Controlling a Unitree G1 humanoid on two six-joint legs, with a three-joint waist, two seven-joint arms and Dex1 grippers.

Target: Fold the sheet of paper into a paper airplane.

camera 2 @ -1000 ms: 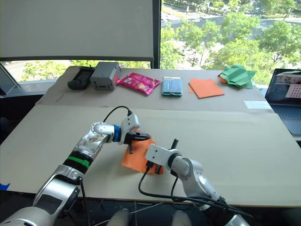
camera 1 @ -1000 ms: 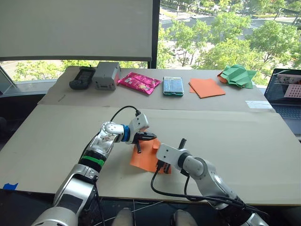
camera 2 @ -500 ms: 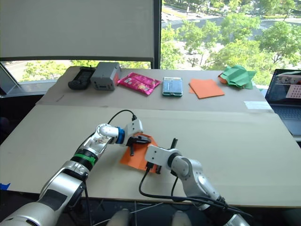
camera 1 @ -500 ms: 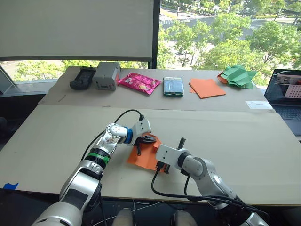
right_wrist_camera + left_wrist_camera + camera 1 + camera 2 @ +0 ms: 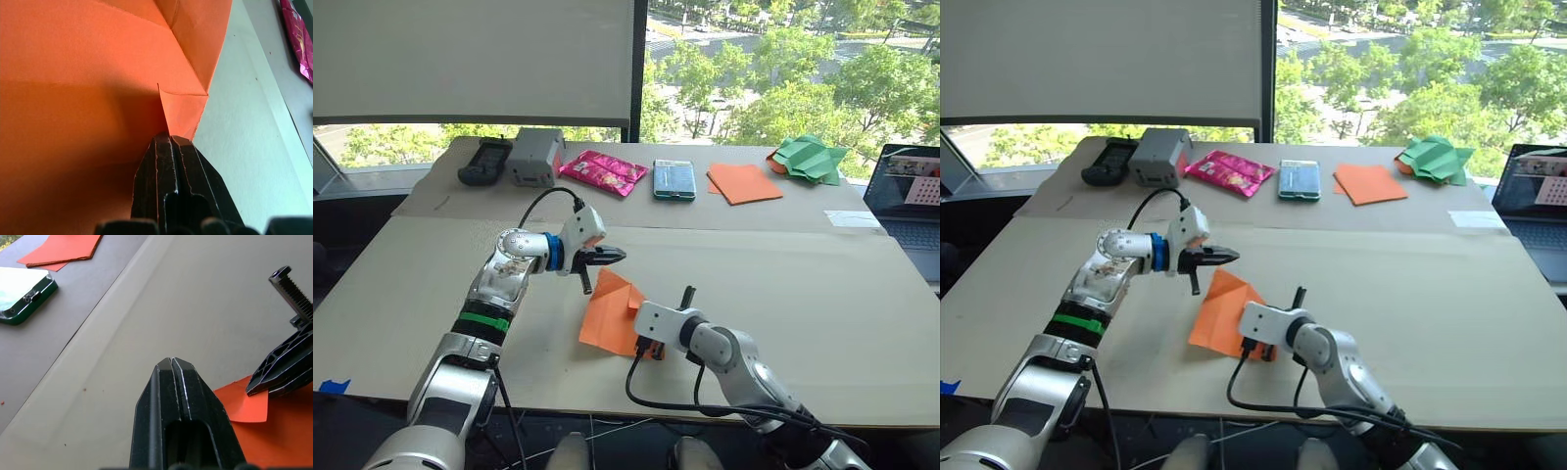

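The sheet of paper (image 5: 610,315), bright orange and partly folded, lies near the table's front edge with one creased side tented up. My right gripper (image 5: 645,347) is shut on its near right corner, and in the right wrist view its fingertips (image 5: 169,140) pinch a small folded flap at the paper's edge. My left gripper (image 5: 620,257) hovers above the table just behind and left of the paper, apart from it. It is shut with nothing between its fingertips (image 5: 171,363).
Along the far strip of the table lie a black device (image 5: 484,162), a grey box (image 5: 532,157), a pink packet (image 5: 602,171), a green tin (image 5: 674,178), a smooth orange square (image 5: 744,182) and green crumpled paper (image 5: 811,157). A laptop (image 5: 913,194) stands at the right edge.
My left gripper has lifted off the paper and drawn back to the left. The paper's left side now stands up in a tent. The right gripper has stayed on its corner.
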